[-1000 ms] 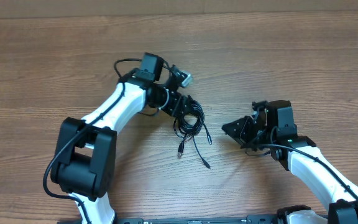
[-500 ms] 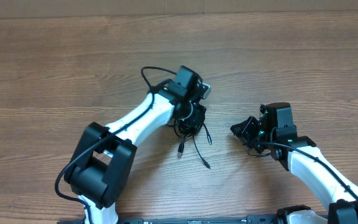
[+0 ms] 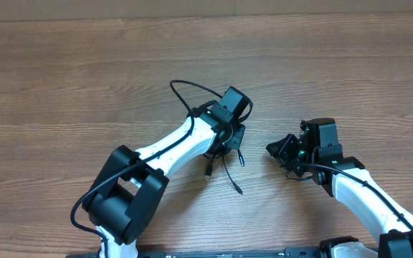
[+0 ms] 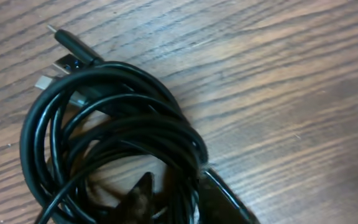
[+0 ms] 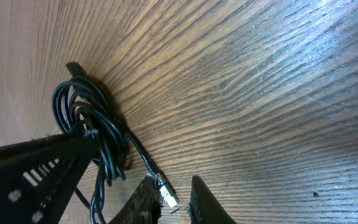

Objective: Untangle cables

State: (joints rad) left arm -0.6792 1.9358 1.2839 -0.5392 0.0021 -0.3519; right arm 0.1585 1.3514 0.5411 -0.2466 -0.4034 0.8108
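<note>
The cables (image 3: 217, 152) lie as a black coiled bundle mid-table, with loose plug ends trailing toward me (image 3: 236, 188). My left gripper (image 3: 229, 140) is down on the bundle's far right side. In the left wrist view the cables (image 4: 110, 68) fill the left half. My left gripper (image 4: 179, 196) has one finger inside the coil and one outside, shut on several strands. My right gripper (image 3: 274, 149) rests to the right, apart from the bundle. In the right wrist view my right gripper (image 5: 174, 208) shows a narrow gap holding nothing; a white-tipped plug (image 5: 170, 199) lies on the table beyond it.
Bare wooden table (image 3: 335, 72) stretches all round. The left arm's white link (image 3: 171, 147) runs diagonally from the front left to the bundle. Its dark body (image 5: 30, 174) fills the lower left of the right wrist view.
My left arm swung right and came down onto the bundle, its jaws narrowing round the strands. My right gripper drew slightly to the right and then stayed.
</note>
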